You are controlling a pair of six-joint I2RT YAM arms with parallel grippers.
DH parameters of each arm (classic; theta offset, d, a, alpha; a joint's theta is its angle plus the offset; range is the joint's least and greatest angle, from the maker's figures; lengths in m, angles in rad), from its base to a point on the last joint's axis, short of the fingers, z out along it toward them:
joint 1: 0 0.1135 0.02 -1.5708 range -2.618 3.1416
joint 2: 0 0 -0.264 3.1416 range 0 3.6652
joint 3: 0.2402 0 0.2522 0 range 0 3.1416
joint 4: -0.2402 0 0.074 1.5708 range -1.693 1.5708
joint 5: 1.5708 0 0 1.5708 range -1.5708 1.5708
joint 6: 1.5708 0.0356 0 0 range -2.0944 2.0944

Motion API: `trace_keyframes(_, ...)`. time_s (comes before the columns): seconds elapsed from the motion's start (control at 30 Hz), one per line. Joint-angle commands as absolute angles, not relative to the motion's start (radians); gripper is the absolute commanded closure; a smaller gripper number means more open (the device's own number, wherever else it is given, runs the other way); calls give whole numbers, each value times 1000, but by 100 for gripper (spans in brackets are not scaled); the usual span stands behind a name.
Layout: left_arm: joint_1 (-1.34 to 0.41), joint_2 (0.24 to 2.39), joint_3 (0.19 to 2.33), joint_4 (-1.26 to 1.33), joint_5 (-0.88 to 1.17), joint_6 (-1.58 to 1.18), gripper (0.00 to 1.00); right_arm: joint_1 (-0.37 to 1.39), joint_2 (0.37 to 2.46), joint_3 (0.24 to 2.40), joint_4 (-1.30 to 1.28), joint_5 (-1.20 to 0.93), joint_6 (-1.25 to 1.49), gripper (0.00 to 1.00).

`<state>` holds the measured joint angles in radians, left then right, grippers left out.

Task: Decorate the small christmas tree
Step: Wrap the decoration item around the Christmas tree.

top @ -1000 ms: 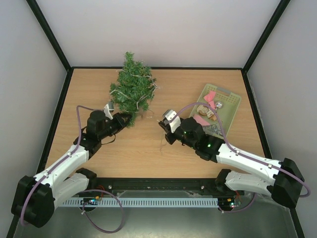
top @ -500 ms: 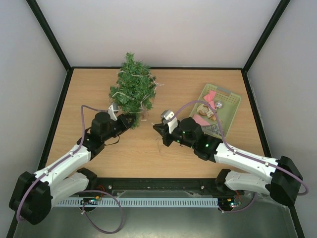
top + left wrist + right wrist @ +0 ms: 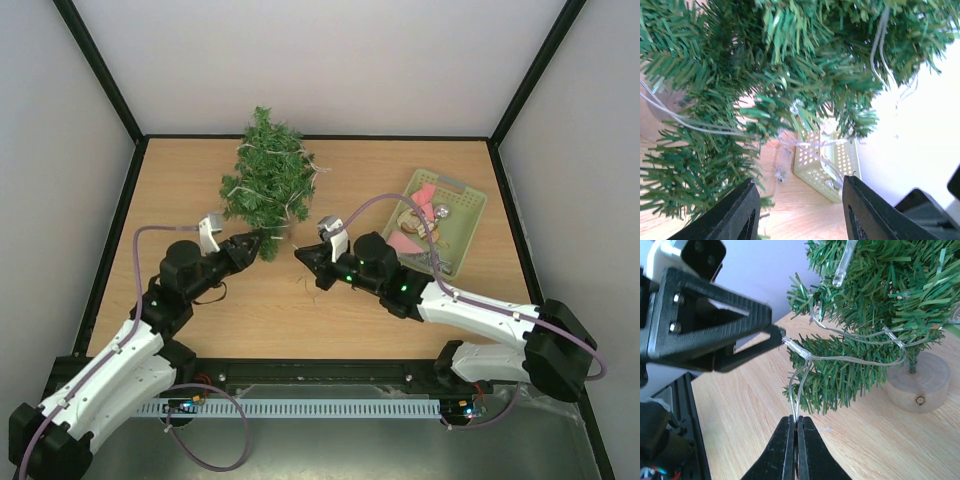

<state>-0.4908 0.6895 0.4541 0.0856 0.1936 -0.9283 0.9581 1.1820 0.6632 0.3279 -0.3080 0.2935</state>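
The small christmas tree (image 3: 268, 180) stands at the back of the table on a pale wooden disc (image 3: 920, 385), with a clear light string (image 3: 850, 359) draped over its branches. My right gripper (image 3: 797, 419) is shut on a loop of that string's wire, low in front of the tree (image 3: 875, 315). The left gripper (image 3: 802, 202) is open at the tree's lower branches (image 3: 765, 75) with nothing between its jaws. Seen from the right wrist, one left fingertip (image 3: 774, 333) sits right at a bulb (image 3: 795, 346) of the string. From above, both grippers (image 3: 258, 238) (image 3: 300, 256) are close together at the tree's near side.
A pale green perforated tray (image 3: 462, 228) lies at the right with pink ornaments (image 3: 424, 193), a silver ball (image 3: 441, 211) and other decorations. The same tray (image 3: 815, 167) shows beyond the left jaws. Black frame posts and white walls bound the table.
The left gripper has opened and let go of the light string. The right arm has moved left toward the tree, still pinching the wire.
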Motion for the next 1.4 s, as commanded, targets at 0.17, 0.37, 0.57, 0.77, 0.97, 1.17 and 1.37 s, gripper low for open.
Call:
trace_keyframes(0.17,-498,596,354,195,360,-819,58,965,1239,695,481,-295,423,98)
trace_keyframes(0.37,-509,538,290,286,436,-818,59,965,1274,714,510,-322,446,98)
trace_keyframes(0.57,-540,541,248,354,476,-779,58,965,1296,728,556,-320,500,98)
trace_keyframes(0.77,-588,576,228,408,459,-763,53,965,1308,724,594,-317,541,98)
trace_keyframes(0.97,-602,608,255,399,433,-717,49,965,1329,726,582,-361,528,98)
trace_keyframes(1.17,-604,662,303,391,417,-664,53,966,1320,719,582,-385,526,98)
trace_keyframes(1.37,-619,740,328,446,459,-657,64,966,1316,724,579,-388,528,98)
